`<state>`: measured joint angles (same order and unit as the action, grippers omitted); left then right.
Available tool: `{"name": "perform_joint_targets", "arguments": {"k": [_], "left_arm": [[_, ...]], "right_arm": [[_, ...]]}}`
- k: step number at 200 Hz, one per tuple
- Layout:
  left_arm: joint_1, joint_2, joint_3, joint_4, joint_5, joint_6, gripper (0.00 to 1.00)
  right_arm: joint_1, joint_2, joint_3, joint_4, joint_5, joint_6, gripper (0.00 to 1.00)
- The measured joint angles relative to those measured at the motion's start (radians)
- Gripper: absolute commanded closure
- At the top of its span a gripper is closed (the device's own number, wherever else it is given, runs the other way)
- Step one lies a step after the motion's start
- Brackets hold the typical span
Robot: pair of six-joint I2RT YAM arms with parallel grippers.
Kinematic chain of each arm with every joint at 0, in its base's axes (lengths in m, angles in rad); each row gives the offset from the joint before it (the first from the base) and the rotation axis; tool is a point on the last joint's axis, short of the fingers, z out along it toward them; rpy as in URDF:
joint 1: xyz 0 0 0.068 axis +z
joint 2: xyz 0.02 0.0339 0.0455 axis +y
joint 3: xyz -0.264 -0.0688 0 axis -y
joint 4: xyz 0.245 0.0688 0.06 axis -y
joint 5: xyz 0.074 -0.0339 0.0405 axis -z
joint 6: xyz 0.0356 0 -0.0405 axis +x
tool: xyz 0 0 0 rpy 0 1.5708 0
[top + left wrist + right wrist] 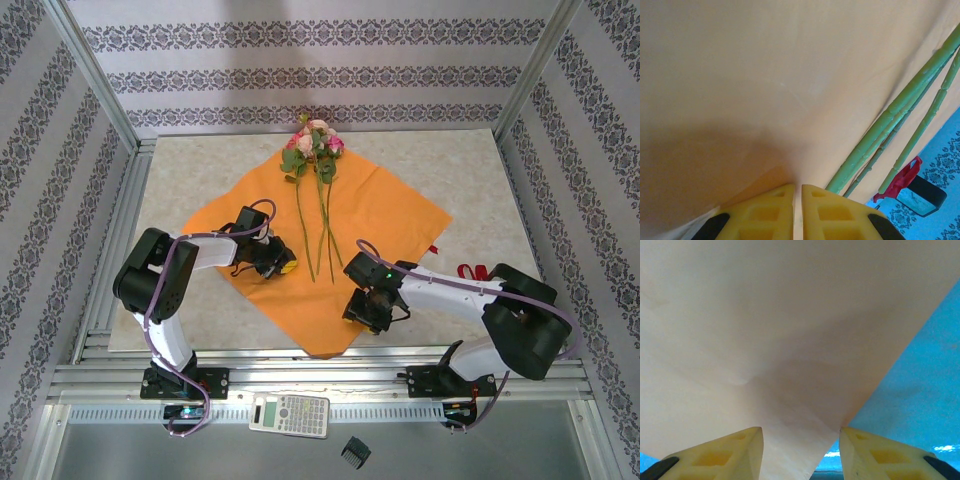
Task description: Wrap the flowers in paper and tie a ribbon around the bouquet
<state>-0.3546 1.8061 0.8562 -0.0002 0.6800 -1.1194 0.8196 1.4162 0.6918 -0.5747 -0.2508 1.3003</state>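
The orange paper (400, 215) lies flat on the table like a diamond. The flowers (315, 145) rest on it, pink and cream heads at the far corner, long green stems (322, 230) running toward me. My left gripper (283, 266) is low on the paper just left of the stems (890, 120). Its yellow fingers (770, 210) are closed to a thin slit. My right gripper (362, 318) is at the paper's near corner, and its fingers (735, 450) stand apart astride that corner (790, 315). The red ribbon (470, 270) lies right of the paper.
A calculator (289, 412) and a small black object (355, 452) lie on the metal ledge in front of the arm bases. Aluminium posts and patterned walls enclose the beige table (200, 170). A piece of red ribbon (902, 177) shows beyond the stems.
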Motion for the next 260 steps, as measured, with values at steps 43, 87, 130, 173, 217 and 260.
{"name": "perform_joint_targets", "arguments": {"k": [43, 87, 130, 173, 217, 260], "left_arm": [[0.000, 0.001, 0.001, 0.000, -0.002, 0.000, 0.88], [0.000, 0.001, 0.001, 0.000, -0.003, 0.000, 0.88], [-0.001, 0.001, 0.001, 0.000, -0.004, 0.001, 0.89], [-0.001, 0.001, 0.020, -0.029, -0.029, 0.016, 0.86], [-0.001, -0.082, 0.097, -0.190, -0.135, 0.072, 0.55], [0.001, -0.334, 0.166, -0.367, -0.216, 0.196, 0.55]], "right_arm": [[0.008, 0.003, -0.022, 0.004, 0.008, 0.032, 0.57], [0.008, 0.091, 0.056, -0.104, 0.014, 0.039, 0.86], [0.008, 0.124, 0.108, -0.076, 0.029, 0.031, 1.00], [0.005, 0.076, 0.131, -0.016, 0.034, 0.040, 1.00], [-0.035, -0.018, 0.130, -0.015, 0.026, 0.087, 1.00], [-0.107, -0.062, 0.117, 0.011, -0.002, 0.143, 1.00]]}}
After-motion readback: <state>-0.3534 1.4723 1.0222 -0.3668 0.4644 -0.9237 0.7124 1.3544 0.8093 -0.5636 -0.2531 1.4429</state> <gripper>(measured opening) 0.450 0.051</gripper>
